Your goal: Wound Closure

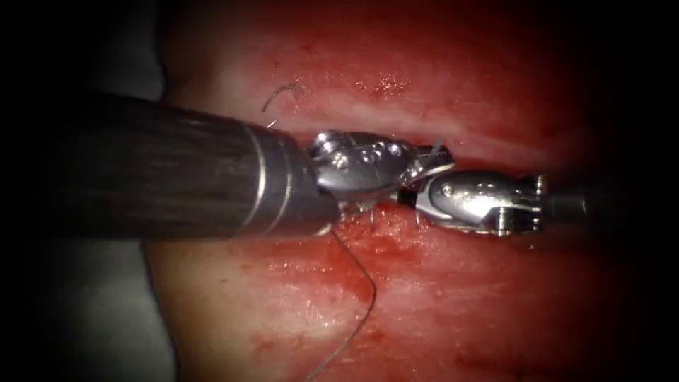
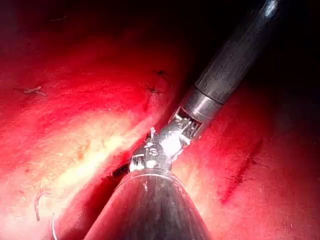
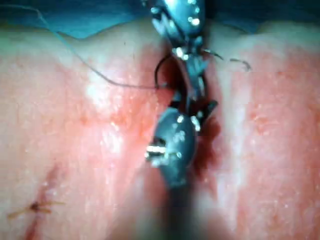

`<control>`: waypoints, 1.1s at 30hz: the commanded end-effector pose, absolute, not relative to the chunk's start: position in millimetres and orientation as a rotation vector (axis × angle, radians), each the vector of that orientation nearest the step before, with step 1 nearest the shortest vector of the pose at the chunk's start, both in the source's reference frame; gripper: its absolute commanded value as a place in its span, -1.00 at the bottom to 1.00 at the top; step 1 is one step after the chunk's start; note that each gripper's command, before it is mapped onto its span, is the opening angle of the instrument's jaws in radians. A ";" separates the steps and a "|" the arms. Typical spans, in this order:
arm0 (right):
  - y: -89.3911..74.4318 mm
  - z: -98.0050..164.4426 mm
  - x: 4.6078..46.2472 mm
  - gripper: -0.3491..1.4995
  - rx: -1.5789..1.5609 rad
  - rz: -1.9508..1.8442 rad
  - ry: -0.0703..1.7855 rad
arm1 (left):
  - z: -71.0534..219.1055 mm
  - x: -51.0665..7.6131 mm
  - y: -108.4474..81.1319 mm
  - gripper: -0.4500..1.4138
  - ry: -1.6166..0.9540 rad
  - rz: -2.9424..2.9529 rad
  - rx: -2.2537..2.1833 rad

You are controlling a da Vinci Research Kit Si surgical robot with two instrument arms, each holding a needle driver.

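Red, wet tissue [image 1: 453, 297] surrounds your two tools [image 1: 417, 180], tips meeting over the cut [image 1: 495, 145]; their grip cannot be told; thread [image 1: 357, 297] trails down.

The left arm's tool [image 1: 407, 170] ends a thick, dark shaft [image 1: 155, 170] with a faint lengthwise grain, capped by a smooth grey metal collar [image 1: 272, 180] ringed with a bright line. Its wrist [image 1: 357, 163] is polished silver, rounded and studded with small pins and rivets. The right arm's tool [image 1: 424, 185] has a bulbous, shiny silver wrist [image 1: 470, 198] with a screw head and a pinned hinge block, joined to a dark shaft [image 1: 573, 205] on the right.
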State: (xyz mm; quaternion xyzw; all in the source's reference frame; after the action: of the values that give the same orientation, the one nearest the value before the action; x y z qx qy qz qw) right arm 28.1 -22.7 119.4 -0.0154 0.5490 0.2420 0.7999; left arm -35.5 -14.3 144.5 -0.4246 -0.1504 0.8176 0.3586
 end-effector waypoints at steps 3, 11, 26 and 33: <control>-24.1 119.5 28.7 -1.00 -0.129 0.484 1.148 | 144.8 -36.0 -15.1 -1.00 -0.397 2.108 -1.095; -23.3 117.7 28.6 -0.93 -0.173 0.503 1.158 | 144.3 -35.8 -15.2 -1.00 -0.411 2.106 -1.103; -19.4 114.7 21.1 0.84 -0.084 0.563 1.276 | 140.8 -24.4 -19.4 -1.00 -0.474 2.149 -1.164; -19.1 114.9 20.1 0.82 -0.088 0.566 1.273 | 141.8 -20.4 -24.7 -1.00 -0.465 2.201 -1.176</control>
State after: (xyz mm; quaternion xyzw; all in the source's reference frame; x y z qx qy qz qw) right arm 19.5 -18.2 114.2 -0.0428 0.5861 0.2607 0.7660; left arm -19.5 -24.3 141.4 -0.4436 -0.1726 0.8292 0.2930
